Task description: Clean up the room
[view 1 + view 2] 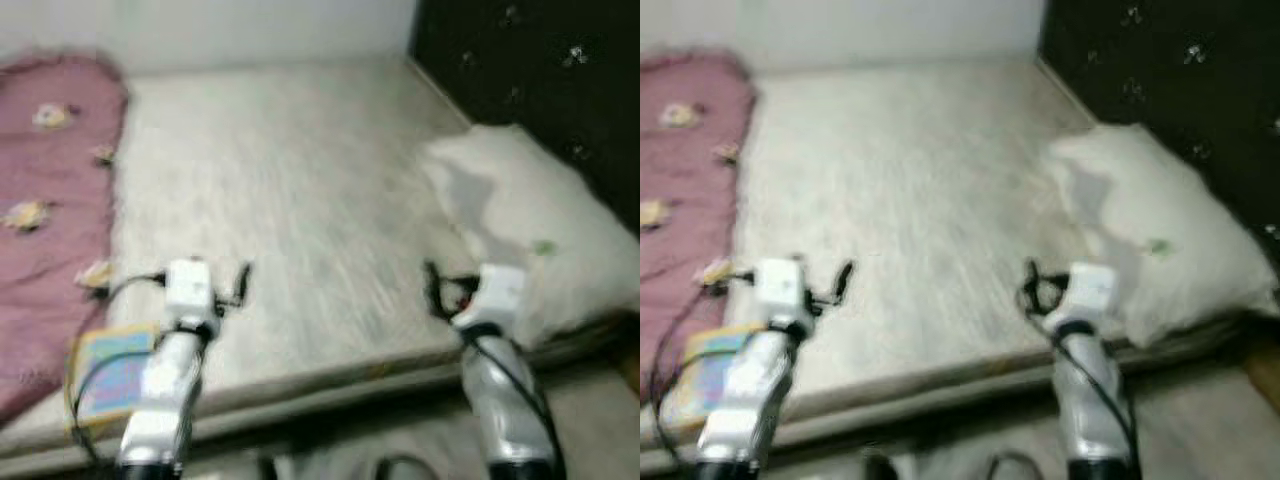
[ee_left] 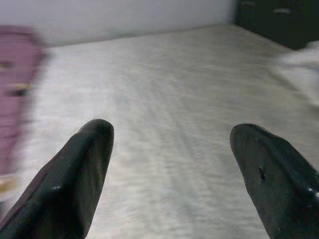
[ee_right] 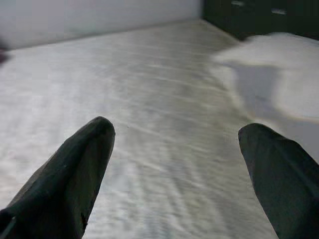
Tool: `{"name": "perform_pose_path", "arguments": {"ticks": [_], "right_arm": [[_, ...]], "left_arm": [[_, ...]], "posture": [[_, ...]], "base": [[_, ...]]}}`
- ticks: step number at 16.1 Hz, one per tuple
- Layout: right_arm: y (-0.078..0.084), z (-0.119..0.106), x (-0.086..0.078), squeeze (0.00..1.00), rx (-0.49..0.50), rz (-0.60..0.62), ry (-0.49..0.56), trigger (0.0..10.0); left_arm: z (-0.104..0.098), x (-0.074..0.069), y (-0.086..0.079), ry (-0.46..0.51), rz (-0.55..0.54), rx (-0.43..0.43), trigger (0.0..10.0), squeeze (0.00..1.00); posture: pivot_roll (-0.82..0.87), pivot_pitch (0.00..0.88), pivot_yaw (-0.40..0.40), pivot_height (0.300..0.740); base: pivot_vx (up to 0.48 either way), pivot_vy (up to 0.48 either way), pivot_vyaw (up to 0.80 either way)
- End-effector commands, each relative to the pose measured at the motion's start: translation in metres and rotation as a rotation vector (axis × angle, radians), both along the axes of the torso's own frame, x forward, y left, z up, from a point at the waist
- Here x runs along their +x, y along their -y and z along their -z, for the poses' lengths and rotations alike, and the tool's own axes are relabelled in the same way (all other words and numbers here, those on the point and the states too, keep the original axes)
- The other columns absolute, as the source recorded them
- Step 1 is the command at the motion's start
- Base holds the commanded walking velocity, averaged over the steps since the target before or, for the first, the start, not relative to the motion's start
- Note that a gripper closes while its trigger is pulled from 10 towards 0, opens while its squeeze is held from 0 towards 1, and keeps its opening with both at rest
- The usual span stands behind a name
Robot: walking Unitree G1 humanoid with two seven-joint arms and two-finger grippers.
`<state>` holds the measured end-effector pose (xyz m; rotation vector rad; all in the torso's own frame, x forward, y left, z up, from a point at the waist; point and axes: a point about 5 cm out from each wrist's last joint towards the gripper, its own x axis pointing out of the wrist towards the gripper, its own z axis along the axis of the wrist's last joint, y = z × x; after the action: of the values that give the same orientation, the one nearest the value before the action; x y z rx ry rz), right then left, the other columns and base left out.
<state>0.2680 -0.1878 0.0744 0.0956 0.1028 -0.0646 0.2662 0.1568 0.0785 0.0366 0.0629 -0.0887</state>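
Observation:
A bare whitish mattress (image 1: 290, 180) stretches ahead of me. A pink flowered blanket (image 1: 50, 200) lies bunched along its left side. A white pillow (image 1: 520, 220) rests at the right, against a dark cabinet (image 1: 540, 60). A flat colourful item (image 1: 110, 375), blurred, lies at the mattress's near left corner. My left gripper (image 2: 172, 130) is open above the near part of the mattress, holding nothing. My right gripper (image 3: 177, 127) is also open and empty, just left of the pillow (image 3: 279, 64). Both silver arms reach in over the bed's front edge.
A pale wall (image 1: 200, 30) runs behind the bed. The bed's front edge (image 1: 330, 385) crosses below my wrists, with grey floor (image 1: 590, 420) at the lower right. The picture is blurred.

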Motion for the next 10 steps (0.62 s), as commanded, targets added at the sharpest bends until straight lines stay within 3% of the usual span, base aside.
{"name": "perform_pose_path", "arguments": {"ticks": [1,10], "right_arm": [[0.0078,-0.0039,-0.0003,0.0,-0.012,0.018,0.016,10.0],[0.0098,-0.0013,-0.0026,0.0,-0.014,0.026,0.001,10.0]], "left_arm": [[0.0017,-0.0015,0.0051,-0.006,0.01,-0.007,10.0,0.0],[0.0025,-0.0024,0.0049,-0.011,0.011,-0.006,10.0,0.0]], "posture": [[-0.06,0.08,0.031,0.74],[-0.06,0.088,0.031,0.74]], "base": [[0.0,0.405,0.62],[0.0,0.433,0.05]]}}
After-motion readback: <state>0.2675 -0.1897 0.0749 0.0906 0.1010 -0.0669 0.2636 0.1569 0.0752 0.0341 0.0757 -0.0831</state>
